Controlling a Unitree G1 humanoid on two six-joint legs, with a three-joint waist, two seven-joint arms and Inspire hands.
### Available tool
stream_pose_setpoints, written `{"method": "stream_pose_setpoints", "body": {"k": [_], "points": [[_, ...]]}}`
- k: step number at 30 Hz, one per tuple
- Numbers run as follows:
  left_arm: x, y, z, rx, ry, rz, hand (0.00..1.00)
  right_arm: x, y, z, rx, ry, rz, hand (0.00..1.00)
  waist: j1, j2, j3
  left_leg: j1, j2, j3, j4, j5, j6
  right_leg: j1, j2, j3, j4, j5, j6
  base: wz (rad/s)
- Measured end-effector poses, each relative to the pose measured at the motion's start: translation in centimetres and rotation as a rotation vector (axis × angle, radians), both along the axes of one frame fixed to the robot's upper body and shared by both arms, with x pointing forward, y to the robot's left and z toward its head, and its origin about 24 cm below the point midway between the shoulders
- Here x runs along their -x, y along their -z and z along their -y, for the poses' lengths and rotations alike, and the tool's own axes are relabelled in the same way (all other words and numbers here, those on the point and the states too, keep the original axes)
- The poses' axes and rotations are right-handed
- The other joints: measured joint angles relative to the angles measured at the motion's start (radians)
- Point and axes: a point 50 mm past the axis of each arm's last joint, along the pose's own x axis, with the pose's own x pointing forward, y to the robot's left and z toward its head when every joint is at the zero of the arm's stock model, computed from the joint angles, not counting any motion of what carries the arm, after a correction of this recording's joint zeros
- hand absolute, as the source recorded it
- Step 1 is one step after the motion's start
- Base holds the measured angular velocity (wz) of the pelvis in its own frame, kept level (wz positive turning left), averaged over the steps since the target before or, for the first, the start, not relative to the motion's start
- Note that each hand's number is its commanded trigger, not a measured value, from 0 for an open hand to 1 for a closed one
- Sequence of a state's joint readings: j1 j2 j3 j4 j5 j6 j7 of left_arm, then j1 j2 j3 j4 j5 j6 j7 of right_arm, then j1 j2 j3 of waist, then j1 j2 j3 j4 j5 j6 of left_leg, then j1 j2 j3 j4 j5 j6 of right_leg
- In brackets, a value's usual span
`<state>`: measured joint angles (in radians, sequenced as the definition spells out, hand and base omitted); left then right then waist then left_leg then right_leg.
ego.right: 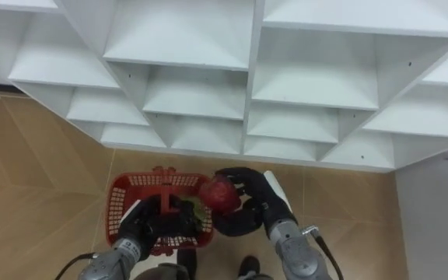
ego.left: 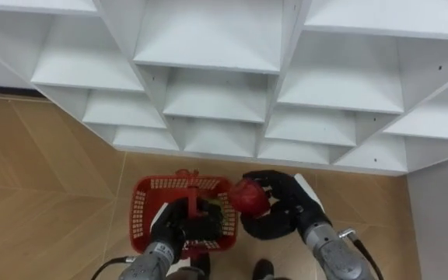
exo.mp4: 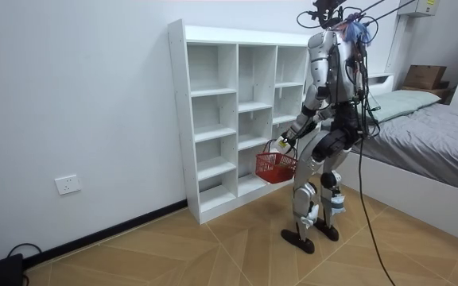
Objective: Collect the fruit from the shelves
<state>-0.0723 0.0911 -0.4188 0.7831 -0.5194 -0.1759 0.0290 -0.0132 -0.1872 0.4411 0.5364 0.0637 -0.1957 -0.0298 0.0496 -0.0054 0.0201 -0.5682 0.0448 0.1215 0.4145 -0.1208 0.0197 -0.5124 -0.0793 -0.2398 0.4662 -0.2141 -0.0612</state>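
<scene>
1. The robot's left hand (ego.left: 176,227) comes in from the lower left, with its fingers curled round the top handle of a red plastic basket (ego.left: 141,204), which it holds up above the floor.
2. Its right hand (ego.left: 285,208) comes in from the lower right. The dark fingers are wrapped round a red apple (ego.left: 246,197).
3. The apple is in that hand, just at the basket's right rim and a little above it. It is not lying in the basket.
4. Below both hands is a wooden floor (ego.left: 45,179) laid in a slanting plank pattern.
5. Just past the basket stands the closet (ego.left: 216,93), a white open shelf unit divided into many square compartments.
6. In the room view, the robot stands upright facing this shelf unit with its knees slightly bent, holding the basket out in front of its lower shelves.
7. Behind the robot, on the room view's right, is a bed (exo.mp4: 428,111) with grey bedding.
</scene>
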Motion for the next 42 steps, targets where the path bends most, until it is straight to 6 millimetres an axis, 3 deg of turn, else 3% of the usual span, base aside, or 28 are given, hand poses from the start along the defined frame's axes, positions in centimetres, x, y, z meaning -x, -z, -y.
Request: {"method": "stream_pose_setpoints", "body": {"k": [8, 14, 42], "points": [[0.1, 0.0, 0.5, -0.003, 0.015, 0.003, 1.0, 1.0, 0.6, -0.5, -0.021, -0.02, -0.037, 1.0, -0.002, 0.013, -0.0003, -0.01, 0.0, 0.005, -0.003, 0.0, 0.0, -0.012, 0.002, 0.005, -0.001, 0.0, 0.001, 0.0], [0.3, 0.1, 0.8, 0.017, 0.008, -0.011, 1.0, 1.3, 0.8, -0.6, -0.029, -0.009, -0.049, 1.0, -0.017, 0.013, -0.0003, -0.009, 0.0, 0.005, -0.005, 0.0, 0.0, -0.012, 0.002, 0.005, -0.003, 0.0, 0.001, 0.0], [0.6, 0.2, 2.2, 0.022, 0.048, -0.016, 1.0, 1.0, 1.3, -0.7, 0.002, 0.075, -0.057, 1.0, -0.025, 0.006, 0.0051, -0.033, 0.002, 0.009, 0.01, -0.001, 0.001, -0.031, -0.001, 0.003, 0.003, 0.0, 0.002, 0.0]]}}
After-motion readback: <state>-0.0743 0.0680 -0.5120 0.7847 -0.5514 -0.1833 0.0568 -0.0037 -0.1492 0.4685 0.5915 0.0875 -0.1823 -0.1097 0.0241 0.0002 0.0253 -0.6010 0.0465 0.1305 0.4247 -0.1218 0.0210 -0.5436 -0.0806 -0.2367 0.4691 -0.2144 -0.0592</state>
